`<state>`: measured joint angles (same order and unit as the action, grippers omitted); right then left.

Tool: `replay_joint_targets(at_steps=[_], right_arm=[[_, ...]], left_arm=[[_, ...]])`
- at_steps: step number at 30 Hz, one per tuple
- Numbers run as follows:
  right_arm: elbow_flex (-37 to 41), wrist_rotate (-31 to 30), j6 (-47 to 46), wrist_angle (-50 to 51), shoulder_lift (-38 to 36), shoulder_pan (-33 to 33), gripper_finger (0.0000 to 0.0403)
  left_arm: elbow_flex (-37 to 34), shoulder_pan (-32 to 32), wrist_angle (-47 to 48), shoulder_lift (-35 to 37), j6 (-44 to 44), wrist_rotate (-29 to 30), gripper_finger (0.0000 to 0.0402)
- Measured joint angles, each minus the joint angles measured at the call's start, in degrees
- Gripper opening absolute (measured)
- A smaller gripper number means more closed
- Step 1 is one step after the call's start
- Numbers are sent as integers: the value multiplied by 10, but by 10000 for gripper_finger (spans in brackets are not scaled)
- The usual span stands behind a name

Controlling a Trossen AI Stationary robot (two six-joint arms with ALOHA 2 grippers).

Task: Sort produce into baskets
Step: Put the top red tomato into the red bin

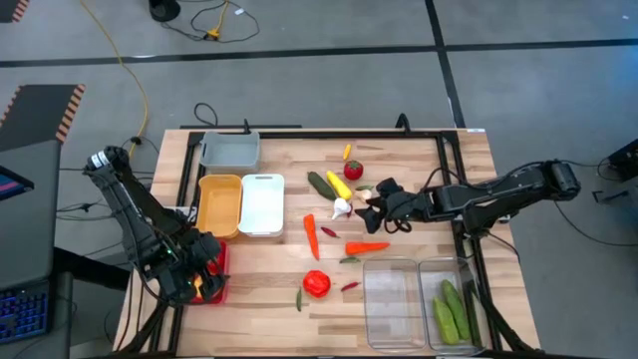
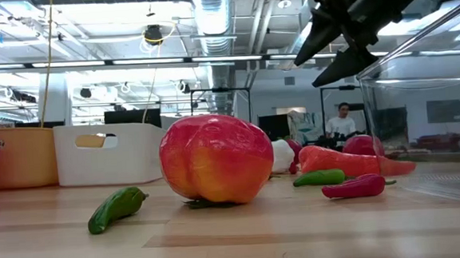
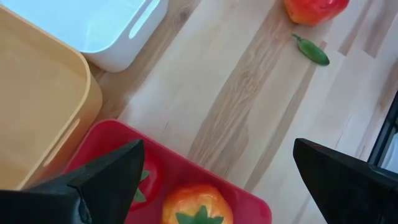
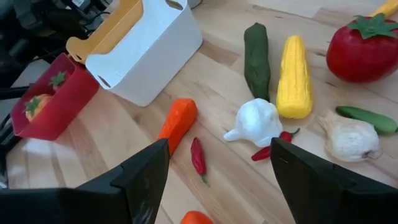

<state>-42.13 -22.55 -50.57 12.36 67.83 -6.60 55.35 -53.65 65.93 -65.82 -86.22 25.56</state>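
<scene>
A: Right gripper [image 1: 371,206]?
B: Spread, empty — over white garlic [image 4: 257,121] mid-table.
A: Left gripper [image 3: 217,180]?
B: Spread wide above red bin [image 1: 213,286] — tomato and pepper inside. Cucumbers [image 1: 451,309] in clear bin [image 1: 427,271].

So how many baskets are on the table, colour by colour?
Grey basket: 1
Yellow basket: 1
White basket: 1
Red basket: 1
Clear baskets: 2
Total: 6
</scene>
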Motion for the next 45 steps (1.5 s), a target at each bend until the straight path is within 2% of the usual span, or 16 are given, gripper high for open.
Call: replay_joint_targets(at_steps=[5, 16, 24, 45], right_arm=[[-6, 1, 11, -49, 0, 37, 306], [-79, 1, 159, -52, 6, 151, 306], [-80, 1, 61, -49, 7, 190, 306], [-80, 5, 60, -44, 9, 211, 307]], left_arm=[[0, 0, 0, 0, 0, 7, 395], [0, 0, 0, 0, 0, 8, 395], [0, 0, 1, 0, 1, 8, 395], [0, 0, 1, 0, 25, 8, 395]])
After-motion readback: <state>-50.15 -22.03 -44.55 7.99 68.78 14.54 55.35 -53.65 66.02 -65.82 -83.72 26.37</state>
